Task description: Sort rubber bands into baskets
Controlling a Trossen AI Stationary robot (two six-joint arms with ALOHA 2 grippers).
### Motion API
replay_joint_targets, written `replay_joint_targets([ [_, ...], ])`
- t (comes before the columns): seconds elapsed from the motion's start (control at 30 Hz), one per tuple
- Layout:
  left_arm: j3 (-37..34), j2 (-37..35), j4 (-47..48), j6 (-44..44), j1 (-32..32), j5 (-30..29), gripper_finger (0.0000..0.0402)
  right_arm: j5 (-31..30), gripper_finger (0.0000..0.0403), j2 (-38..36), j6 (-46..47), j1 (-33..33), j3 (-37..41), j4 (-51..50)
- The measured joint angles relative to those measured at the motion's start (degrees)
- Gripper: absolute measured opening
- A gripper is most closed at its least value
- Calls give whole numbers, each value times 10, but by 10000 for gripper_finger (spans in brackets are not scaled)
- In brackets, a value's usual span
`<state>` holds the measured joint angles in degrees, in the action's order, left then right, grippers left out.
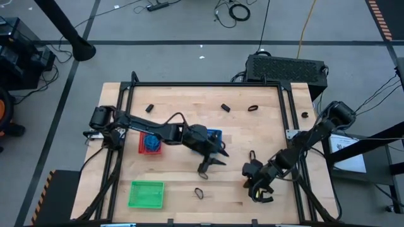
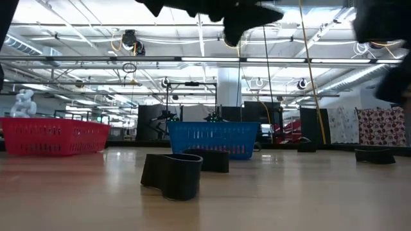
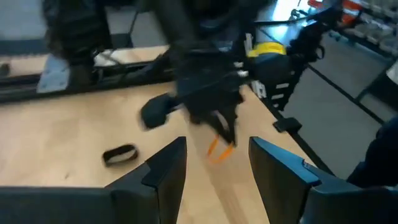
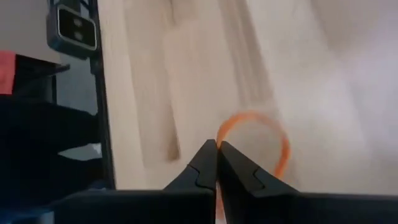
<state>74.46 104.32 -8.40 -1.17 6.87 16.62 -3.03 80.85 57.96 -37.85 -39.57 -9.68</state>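
My right gripper (image 4: 216, 148) is shut on an orange rubber band (image 4: 255, 134) over the table's near right part (image 1: 260, 192). The left wrist view shows that band (image 3: 217, 149) hanging under it. My left gripper (image 3: 217, 163) hovers open at mid-table (image 1: 211, 161), empty, pointing toward the right gripper. Black rubber bands lie flat on the wood: one near the front edge (image 1: 199, 193), others along the far side (image 1: 225, 107). The red basket and the green basket (image 1: 146, 194) stand on the left half, the blue basket midway between left and right. My right gripper pinches one strand of the orange band's loop (image 4: 219, 138) between its two fingertips. The fingers slant down from the table's right side. The rest of the loop stands out beyond the fingertips and hangs slack, seemingly clear of the wood.
A black frame (image 1: 208, 85) borders the table, with rails down the left and right sides. My left arm covers part of the blue basket. Something blue lies in the red basket. One black band (image 1: 251, 154) lies close to my right gripper.
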Motion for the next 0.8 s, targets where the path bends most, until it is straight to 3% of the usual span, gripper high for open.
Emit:
replay_joint_targets([
  [0.23, 0, 32, -22, -24, 32, 0, 180, 4, 0, -36, -89, 53, 0, 36],
  [0.43, 0, 58, -49, -24, 45, -12, 180, 42, 0, -83, -162, 100, 0, 157],
  [0.57, -1, 63, -69, -28, 49, -46, 180, 70, 0, -95, -172, 129, 0, 225],
  [0.8, -1, 63, -98, -27, 48, -60, 180, 91, 0, -96, -157, 153, 0, 230],
])
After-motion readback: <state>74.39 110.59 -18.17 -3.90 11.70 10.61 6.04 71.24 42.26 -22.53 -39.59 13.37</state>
